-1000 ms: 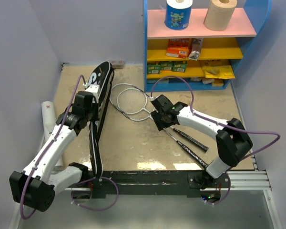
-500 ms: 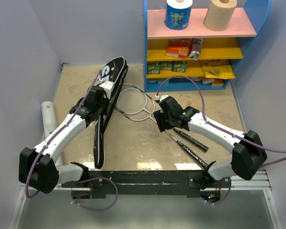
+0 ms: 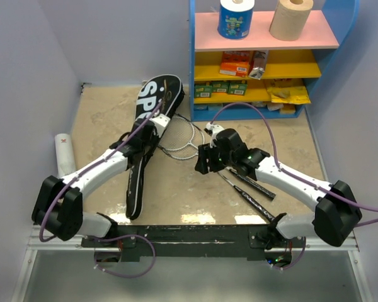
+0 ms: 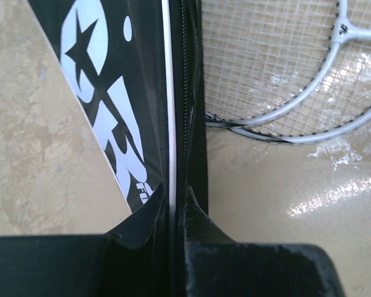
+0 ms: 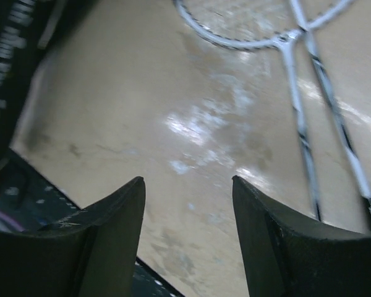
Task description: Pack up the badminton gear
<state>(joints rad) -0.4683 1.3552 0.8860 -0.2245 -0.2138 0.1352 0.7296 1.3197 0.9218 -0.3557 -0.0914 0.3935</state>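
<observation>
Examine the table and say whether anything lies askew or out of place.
The black cover, pinched by the left end effector, slants diagonally with its edge overlapping the rackets' heads. The white tube sits apart at the left edge of the table.

Black cover edge in gripper, rackets alongside

A blue shelf stands at the far right of the beige surface. On its pink top board are a blue printed paper roll and a plain brown roll, a little apart. The yellow boards below carry an orange box, green boxes and yellow packets. A black rail runs along the near edge.
</observation>
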